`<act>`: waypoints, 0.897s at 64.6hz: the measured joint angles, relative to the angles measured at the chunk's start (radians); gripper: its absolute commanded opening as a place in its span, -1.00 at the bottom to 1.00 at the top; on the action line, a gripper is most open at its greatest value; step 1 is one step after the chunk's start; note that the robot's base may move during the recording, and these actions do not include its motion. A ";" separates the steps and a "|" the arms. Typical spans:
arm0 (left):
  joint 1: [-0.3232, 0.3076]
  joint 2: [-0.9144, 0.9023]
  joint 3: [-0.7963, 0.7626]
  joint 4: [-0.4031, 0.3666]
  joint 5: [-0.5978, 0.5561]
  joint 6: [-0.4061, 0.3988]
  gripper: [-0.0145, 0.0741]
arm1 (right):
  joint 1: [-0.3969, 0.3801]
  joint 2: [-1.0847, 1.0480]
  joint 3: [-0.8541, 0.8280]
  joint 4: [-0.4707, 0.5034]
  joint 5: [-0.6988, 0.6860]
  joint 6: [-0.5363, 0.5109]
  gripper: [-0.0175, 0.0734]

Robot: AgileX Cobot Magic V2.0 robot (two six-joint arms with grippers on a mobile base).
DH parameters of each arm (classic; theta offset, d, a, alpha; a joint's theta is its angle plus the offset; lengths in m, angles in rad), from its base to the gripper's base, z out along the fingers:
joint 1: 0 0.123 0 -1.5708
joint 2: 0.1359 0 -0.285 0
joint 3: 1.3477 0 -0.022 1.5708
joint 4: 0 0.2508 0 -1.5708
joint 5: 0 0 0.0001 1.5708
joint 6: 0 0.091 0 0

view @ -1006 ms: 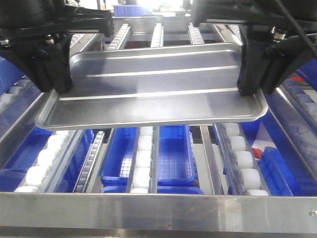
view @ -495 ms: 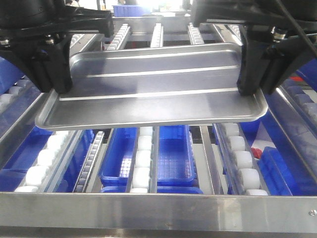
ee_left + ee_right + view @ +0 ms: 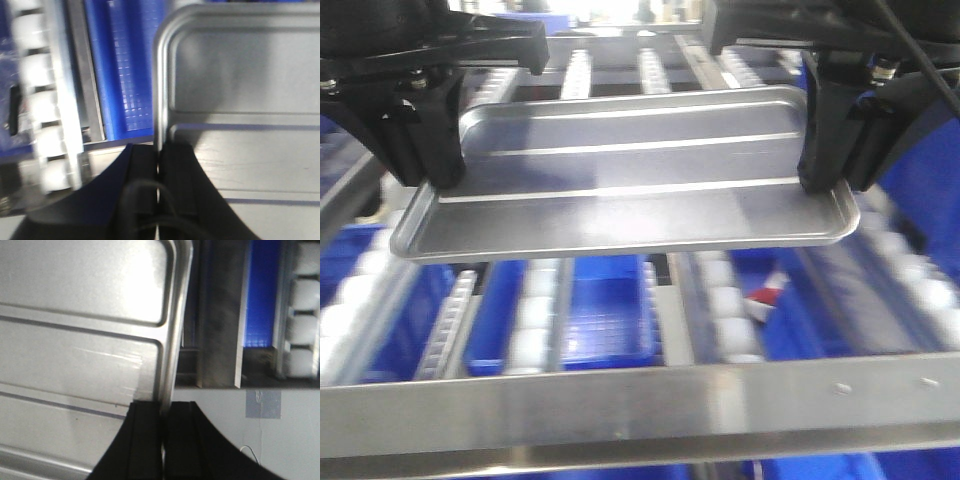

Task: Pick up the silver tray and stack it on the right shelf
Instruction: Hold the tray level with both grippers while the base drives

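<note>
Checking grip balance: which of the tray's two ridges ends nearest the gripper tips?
The front ridge, nearer the camera: beside its ends, the left gripper and right gripper pinch the silver tray.

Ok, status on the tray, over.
Both shut on the silver tray: left gripper and right gripper, one per end rim. Tray airborne, roughly level, above the roller rack. Nothing seen blocking the rollers.

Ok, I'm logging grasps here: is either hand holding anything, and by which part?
Both hands hold the silver tray. The left hand pinches its left rim and the right hand pinches its right rim.
</note>
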 measured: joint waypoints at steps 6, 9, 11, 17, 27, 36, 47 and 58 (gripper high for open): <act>0.000 0.000 0.000 0.000 0.000 0.000 -0.88 | 0.000 0.000 0.000 0.000 0.000 0.000 -0.48; 0.000 0.000 0.000 0.000 0.000 0.000 -0.88 | 0.000 0.000 0.000 0.000 0.000 0.000 -0.48; 0.000 0.000 0.000 0.000 0.000 0.000 -0.88 | 0.000 0.000 0.000 0.000 0.000 0.000 -0.48; 0.000 0.000 0.000 0.000 0.000 0.000 -0.88 | 0.000 0.000 0.000 0.000 0.000 0.000 -0.48; 0.000 0.000 0.000 0.000 0.000 0.000 -0.88 | 0.000 0.000 0.000 0.000 0.000 0.000 -0.48; 0.000 0.000 0.000 0.000 0.000 0.000 -0.88 | 0.000 0.000 0.000 0.000 0.000 0.000 -0.48; 0.000 0.000 0.000 0.000 0.000 0.000 -0.88 | 0.000 0.000 0.000 0.000 0.000 0.000 -0.48; 0.000 0.000 0.000 0.000 0.000 0.000 -0.88 | 0.000 0.000 0.000 0.000 0.000 0.000 -0.48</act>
